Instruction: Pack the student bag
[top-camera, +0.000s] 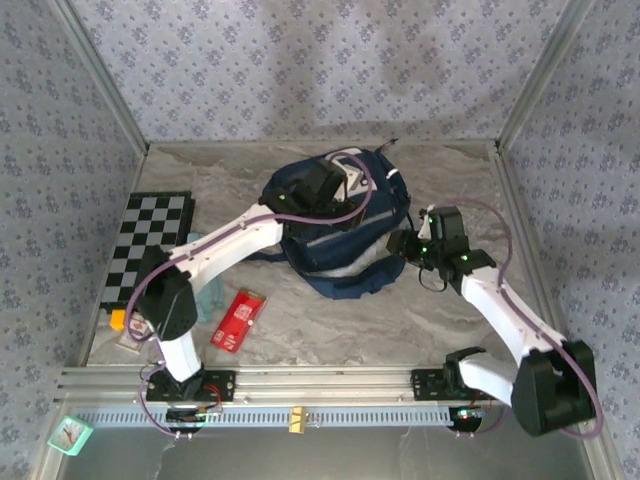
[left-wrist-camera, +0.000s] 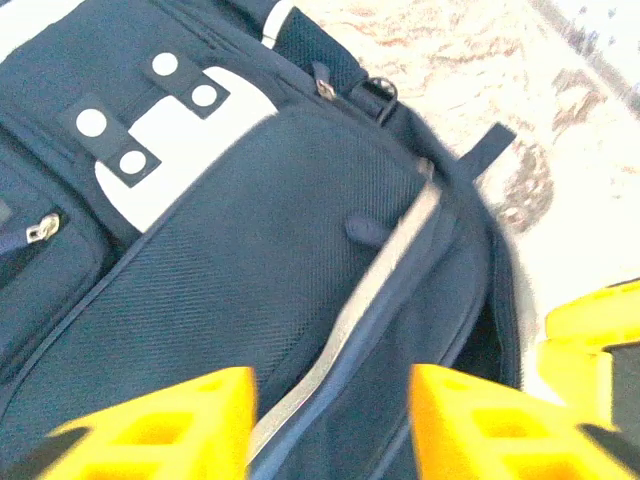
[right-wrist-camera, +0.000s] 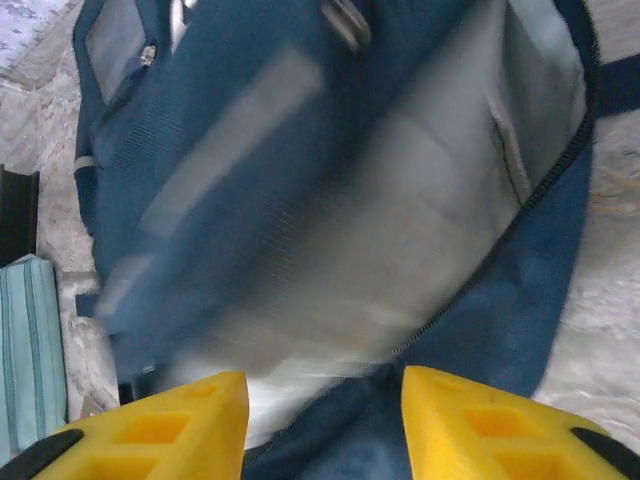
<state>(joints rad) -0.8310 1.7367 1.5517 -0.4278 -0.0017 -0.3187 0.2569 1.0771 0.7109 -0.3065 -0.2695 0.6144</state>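
Well, the student bag (top-camera: 345, 255) sits on the marbled table (top-camera: 330, 335), a little above the middle of the overhead frame. The left gripper (left-wrist-camera: 332, 420) hangs over its front, near the white buckle patch (left-wrist-camera: 190, 150), jaws partly parted with nothing between them. The right gripper (right-wrist-camera: 323, 420) is at the bag's right side, facing the gaping mouth and pale lining (right-wrist-camera: 420, 220), jaws likewise parted. A chequered board (top-camera: 150, 245) and a red packet (top-camera: 238, 318) lie at the left.

Floral-patterned walls (top-camera: 300, 60) (bluish grey) enclose a marbled grey tabletop (top-camera: 330, 330).
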